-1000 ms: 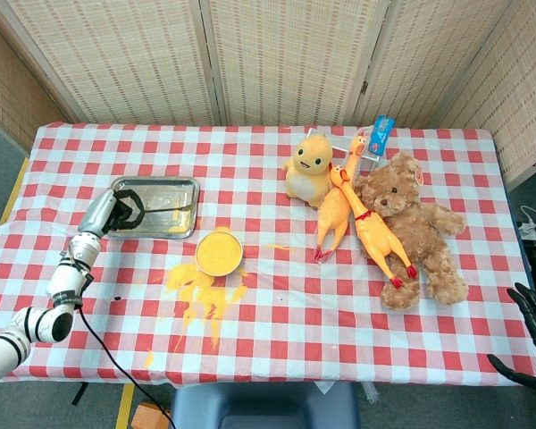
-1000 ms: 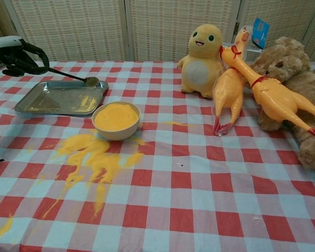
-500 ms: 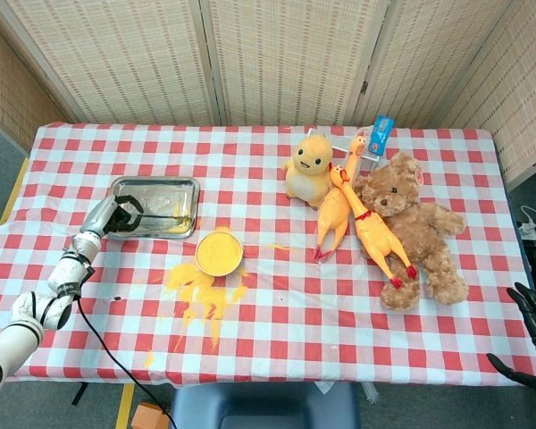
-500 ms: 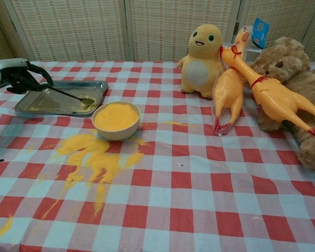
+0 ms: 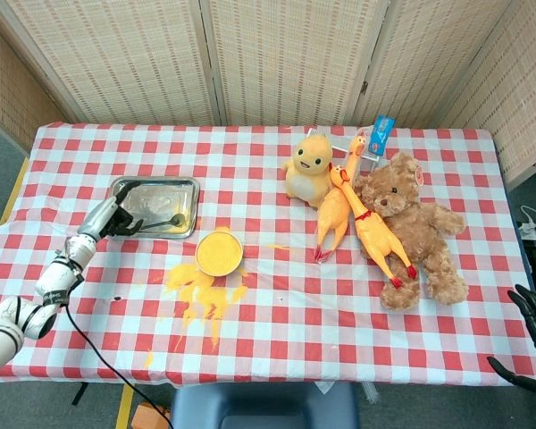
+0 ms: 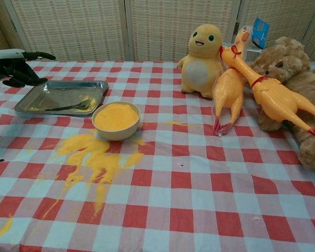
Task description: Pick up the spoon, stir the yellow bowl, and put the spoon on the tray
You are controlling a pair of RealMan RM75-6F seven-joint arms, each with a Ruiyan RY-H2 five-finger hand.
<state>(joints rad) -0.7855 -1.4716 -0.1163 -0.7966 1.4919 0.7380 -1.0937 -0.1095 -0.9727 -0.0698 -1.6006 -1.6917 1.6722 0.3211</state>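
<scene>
Head view: the left hand [image 5: 110, 217] sits at the left of the frame, over the near left edge of the metal tray [image 5: 186, 184], its dark fingers apart and holding nothing. The spoon [image 5: 160, 222] lies inside the tray, bowl end toward the tray's lower right corner. The yellow bowl [image 5: 219, 252] stands just below the tray's right end, with spilled yellow powder [image 5: 201, 290] spread on the checked tablecloth [image 5: 277, 349] beneath it. At the lower right corner the right hand [image 5: 529, 335] shows off the table edge, fingers spread and empty. A yellow plush [image 5: 309, 165], two rubber chickens [image 5: 362, 214] and a teddy bear [image 5: 420, 228] lie right of centre.

Chest view: the left hand [image 6: 13, 65] hovers at the upper left, fingers extended, clear of the spoon [image 6: 71, 106], which rests on the tray [image 6: 39, 100]. The bowl [image 6: 116, 120] stands just right of the tray, close to it, above the powder [image 6: 94, 157].
</scene>
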